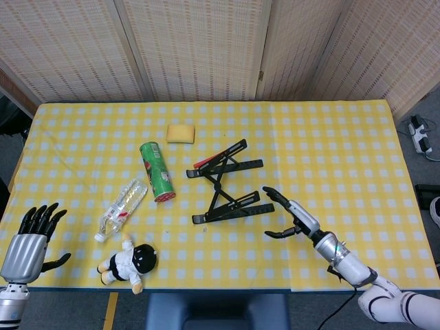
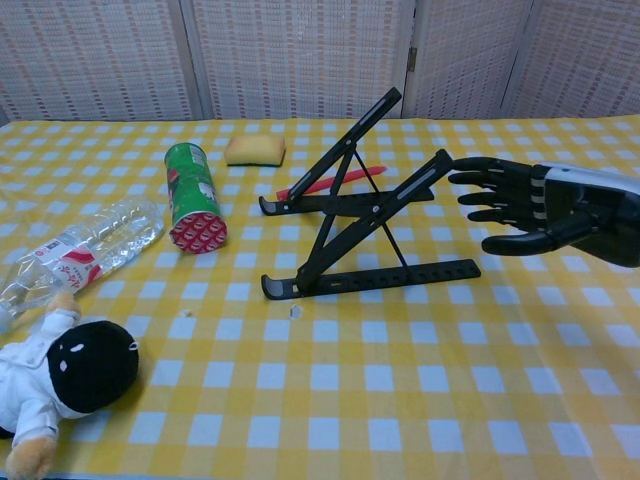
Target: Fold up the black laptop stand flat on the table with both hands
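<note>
Fingers [image 2: 478, 196] of right hand [image 2: 535, 208] spread and pointing toward the black laptop stand [image 2: 362, 205], thumb held apart below, nothing in the grasp. Fingertips sit just beside the raised end of the stand's near arm; contact not clear from chest view, and head view shows a small gap between right hand [image 1: 291, 215] and stand [image 1: 227, 181]. Forearm runs back toward the table's near right edge.

Stand is near mid-table, propped open: two flat base bars on the cloth, two upper bars angled up, cross struts between. Red pen-like item [image 2: 330, 181] lies under/behind its far side.

Left hand [image 1: 26, 240] at the near left table corner, fingers extended and apart, holding nothing, well apart from the stand. Not visible in chest view.

Other items on the yellow checked tablecloth [image 1: 330, 151]: green chip can [image 1: 158, 172] on its side left of the stand, clear plastic bottle [image 1: 123, 208] lying near it, plush doll [image 1: 130, 262] at the near edge, yellow sponge [image 1: 181, 133] beyond the can.
</note>
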{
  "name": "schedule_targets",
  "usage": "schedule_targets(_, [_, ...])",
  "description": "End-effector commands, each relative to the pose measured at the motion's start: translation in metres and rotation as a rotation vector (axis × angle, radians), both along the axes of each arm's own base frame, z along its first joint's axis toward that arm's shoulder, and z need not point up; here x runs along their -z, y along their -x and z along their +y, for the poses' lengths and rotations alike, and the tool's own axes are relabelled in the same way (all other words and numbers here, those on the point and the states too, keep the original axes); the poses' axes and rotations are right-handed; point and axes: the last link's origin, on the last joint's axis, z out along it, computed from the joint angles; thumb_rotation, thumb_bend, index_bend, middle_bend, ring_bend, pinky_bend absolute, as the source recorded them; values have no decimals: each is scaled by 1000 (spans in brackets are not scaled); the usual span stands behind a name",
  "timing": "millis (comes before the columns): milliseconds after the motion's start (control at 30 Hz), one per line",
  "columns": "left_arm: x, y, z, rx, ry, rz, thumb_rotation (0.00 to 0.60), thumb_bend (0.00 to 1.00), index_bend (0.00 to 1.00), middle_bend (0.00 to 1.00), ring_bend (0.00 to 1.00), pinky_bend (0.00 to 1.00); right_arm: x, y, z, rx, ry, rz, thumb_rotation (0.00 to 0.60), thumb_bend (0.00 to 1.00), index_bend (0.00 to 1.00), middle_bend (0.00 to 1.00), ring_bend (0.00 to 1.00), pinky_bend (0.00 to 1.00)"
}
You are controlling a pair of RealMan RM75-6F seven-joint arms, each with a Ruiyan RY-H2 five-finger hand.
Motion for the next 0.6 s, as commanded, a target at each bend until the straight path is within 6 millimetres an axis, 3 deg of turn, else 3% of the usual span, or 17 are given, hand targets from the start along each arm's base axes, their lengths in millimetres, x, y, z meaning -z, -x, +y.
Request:
schedule_targets(33, [-1, 0, -1, 0, 0, 0, 600, 143, 183, 100, 63, 0, 16, -23, -9, -28, -40, -72, 600, 235, 0, 0, 0, 0])
schedule_targets(267, [-2, 1, -4, -6, -5, 0, 600, 143, 185, 100, 63, 0, 27, -69, -7, -103, -110, -200, 600, 234, 0, 0, 0, 0])
schedule_targets(600, [-3, 3, -5, -5, -8, -4, 600, 143, 186, 100, 63, 0, 35, -124, -5, -223, -159, -210, 600, 235, 0, 0, 0, 0])
